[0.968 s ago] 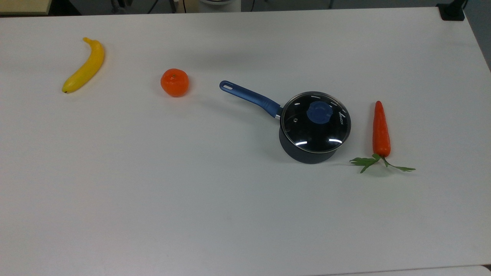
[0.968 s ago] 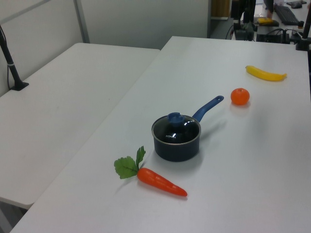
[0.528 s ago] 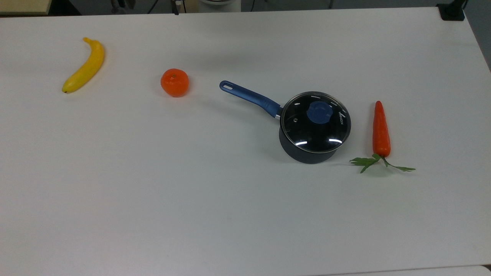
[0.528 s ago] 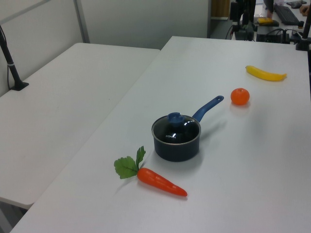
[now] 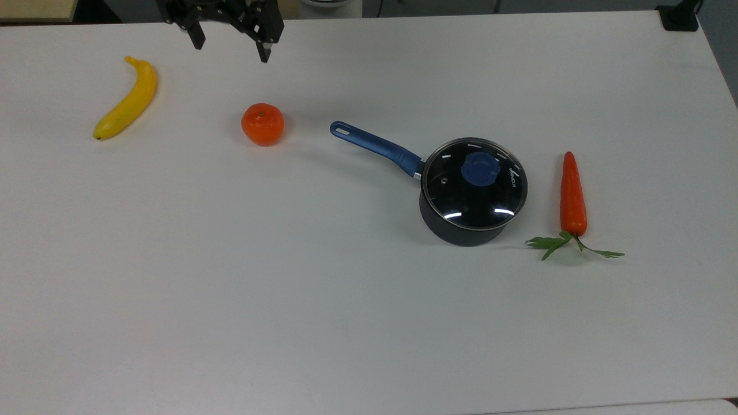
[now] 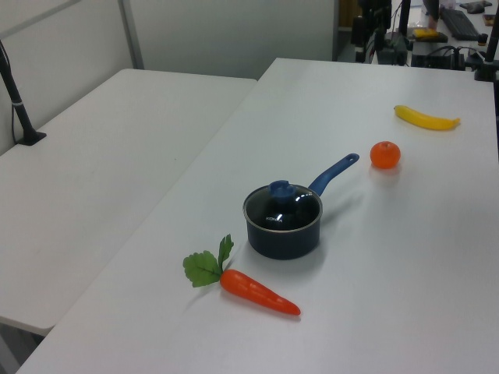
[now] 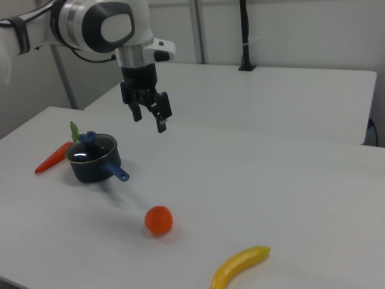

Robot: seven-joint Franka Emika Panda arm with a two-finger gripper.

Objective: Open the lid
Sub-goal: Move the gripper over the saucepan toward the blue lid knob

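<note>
Nothing is done yet: your hand [image 5: 230,51], fingers spread and empty, hangs well away from the lid [image 5: 474,184], which sits seated on the saucepan [image 5: 461,230].

Lid [image 5: 474,184]: clear glass over dark interior, silver metal rim, blue knob [image 5: 481,169], small white lettering at one edge; saucepan [image 5: 461,227] dark navy with a brighter blue handle [image 5: 375,147]. Carrot [image 5: 572,196] orange-red with green leaves, tangerine [image 5: 262,124] orange, banana [image 5: 128,101] yellow, counter [image 5: 288,288] plain white. Gripper [image 5: 232,49] with black fingers [image 5: 264,53]; in the right view the arm [image 7: 99,24] is white with dark grey joint sections.
</note>
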